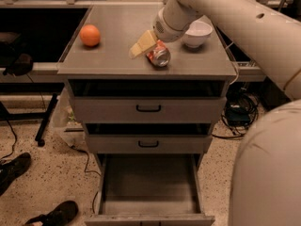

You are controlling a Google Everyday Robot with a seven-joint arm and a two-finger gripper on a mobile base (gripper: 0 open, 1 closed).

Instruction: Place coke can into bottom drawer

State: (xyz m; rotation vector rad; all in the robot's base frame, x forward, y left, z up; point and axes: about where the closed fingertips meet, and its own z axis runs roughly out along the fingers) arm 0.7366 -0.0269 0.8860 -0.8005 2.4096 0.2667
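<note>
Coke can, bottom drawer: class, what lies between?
Camera view: the top drawer and middle drawer separate the coke can from the bottom drawer; the gripper is beside the can.

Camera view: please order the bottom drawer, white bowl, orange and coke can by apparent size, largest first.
Largest first: bottom drawer, white bowl; orange and coke can look alike. The gripper is beside the can.

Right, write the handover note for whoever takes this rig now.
Gripper: low over the grey cabinet top, just above and left of the can.
Small red soda can with silver top: lying on its side on the cabinet top, between the round orange fruit and the white bowl.
Deep grey bottom drawer: pulled open, can not in it.
Left: grasp, lift, lower the can into the drawer.
</note>
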